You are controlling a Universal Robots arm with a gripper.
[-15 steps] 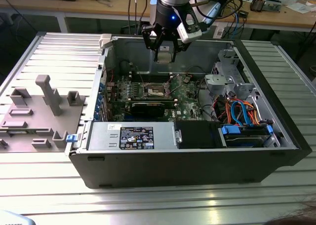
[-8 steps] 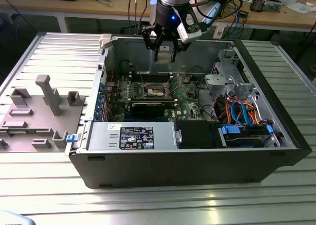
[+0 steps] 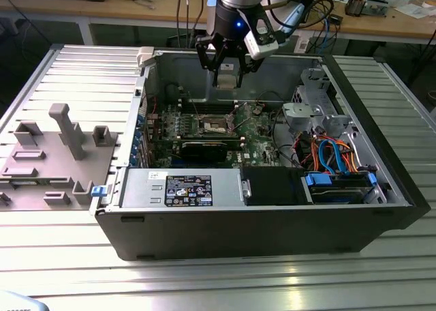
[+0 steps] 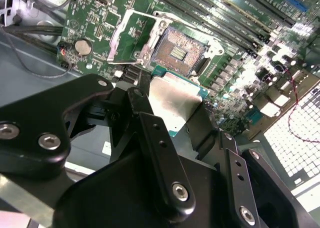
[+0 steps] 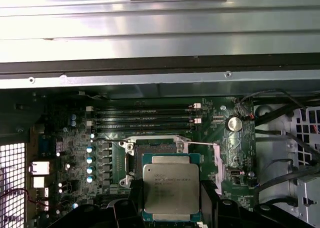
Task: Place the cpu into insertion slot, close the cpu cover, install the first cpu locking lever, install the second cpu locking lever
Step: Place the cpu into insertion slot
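The gripper (image 3: 227, 78) hangs inside the open computer case (image 3: 272, 230), above the cpu socket (image 3: 216, 125) on the motherboard (image 5: 235, 153). Its fingers (image 4: 159, 148) are drawn in narrowly against opposite edges of the cpu (image 5: 171, 190). The chip is held flat, metal top visible, clear of the socket and not seated in it. The cpu cover (image 4: 119, 39) stands swung open at one side of the socket, leaving the socket's contact field exposed.

One cpu (image 5: 170, 190), one cpu cover (image 4: 120, 34), one hand (image 3: 228, 76).
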